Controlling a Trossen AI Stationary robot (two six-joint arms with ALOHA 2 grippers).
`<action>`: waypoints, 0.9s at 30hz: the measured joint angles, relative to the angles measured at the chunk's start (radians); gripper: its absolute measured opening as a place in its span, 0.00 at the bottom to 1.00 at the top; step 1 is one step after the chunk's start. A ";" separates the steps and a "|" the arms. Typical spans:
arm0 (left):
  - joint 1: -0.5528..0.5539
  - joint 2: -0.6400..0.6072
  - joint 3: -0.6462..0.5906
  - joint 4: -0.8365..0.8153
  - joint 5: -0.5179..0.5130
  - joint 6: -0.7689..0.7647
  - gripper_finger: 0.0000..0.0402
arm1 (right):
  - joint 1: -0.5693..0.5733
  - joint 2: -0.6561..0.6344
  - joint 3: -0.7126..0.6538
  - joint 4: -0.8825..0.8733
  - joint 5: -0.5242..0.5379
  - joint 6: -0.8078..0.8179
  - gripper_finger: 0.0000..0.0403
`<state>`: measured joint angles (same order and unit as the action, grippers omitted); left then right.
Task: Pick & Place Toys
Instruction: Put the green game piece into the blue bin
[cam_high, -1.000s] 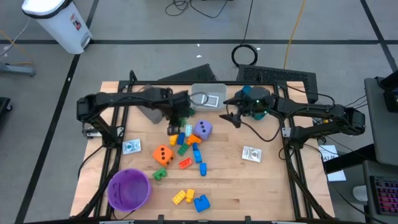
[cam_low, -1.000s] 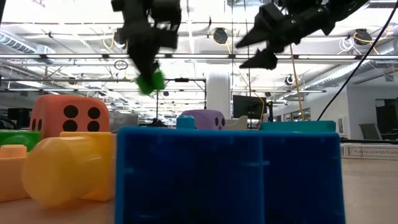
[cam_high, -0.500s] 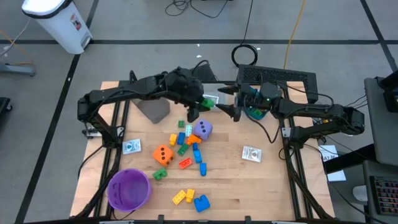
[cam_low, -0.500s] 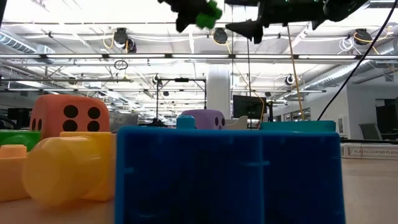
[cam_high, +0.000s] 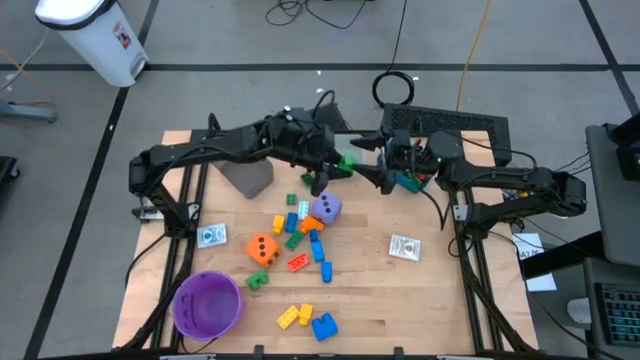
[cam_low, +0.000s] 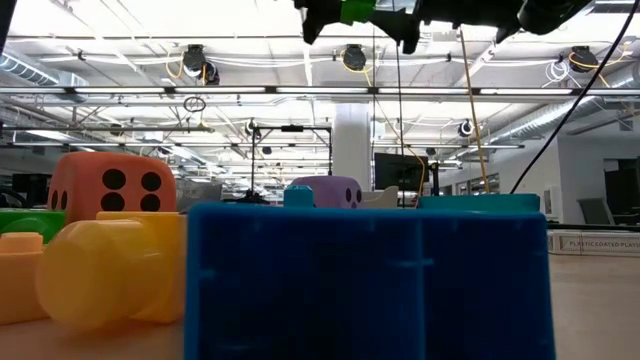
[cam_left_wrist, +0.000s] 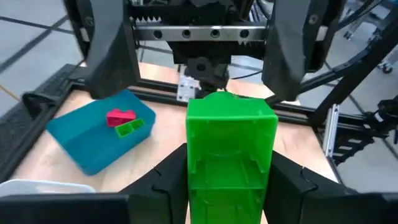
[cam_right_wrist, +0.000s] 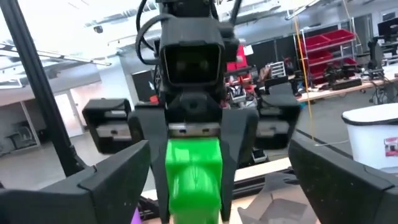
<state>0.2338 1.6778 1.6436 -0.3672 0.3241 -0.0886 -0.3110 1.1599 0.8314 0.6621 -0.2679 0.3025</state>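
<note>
My left gripper (cam_high: 330, 166) is shut on a green brick (cam_high: 346, 160), high above the table's far middle. The brick also shows in the low view (cam_low: 357, 10). My right gripper (cam_high: 371, 165) is open and level. It faces the left gripper, and its two fingers (cam_left_wrist: 111, 43) stand wide apart just beyond the brick's free end, touching nothing. The other toys lie on the table below: a purple die (cam_high: 326, 208), an orange die (cam_high: 262, 249), several small bricks (cam_high: 300, 225) and two whitish cards (cam_high: 211, 235). My left gripper pinches the green brick's two side faces (cam_left_wrist: 193, 168) between its two fingers. The fingers slant a little downward and point toward the table's right side. The brick is lifted clear, and its free end (cam_right_wrist: 194, 168) sticks out past the fingertips toward the right gripper.
A teal bin (cam_left_wrist: 93, 134) holding a red and a green brick stands under the right arm at the far right. A grey bin (cam_high: 248, 178) stands far left, a purple bowl (cam_high: 208, 304) near left. A blue and a yellow brick (cam_high: 310, 320) lie near the front edge.
My left gripper has risen from above the toy pile and gone toward the table's far right, carrying the green brick. It has tipped from pointing down to slanting a little downward. My right gripper has risen and levelled, and now faces it.
</note>
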 joint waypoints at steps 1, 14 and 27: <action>-0.002 0.009 0.000 0.016 0.006 -0.003 0.40 | 0.004 0.000 0.000 -0.001 -0.002 0.000 0.89; 0.004 0.031 -0.001 0.108 0.035 -0.045 0.40 | 0.019 -0.001 0.000 -0.043 -0.004 -0.001 0.72; 0.004 0.031 -0.002 0.108 0.035 -0.054 0.41 | 0.019 -0.001 0.001 -0.038 -0.004 -0.028 0.39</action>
<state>0.2375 1.7092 1.6421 -0.2588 0.3592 -0.1425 -0.2924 1.1591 0.8322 0.6239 -0.2717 0.2749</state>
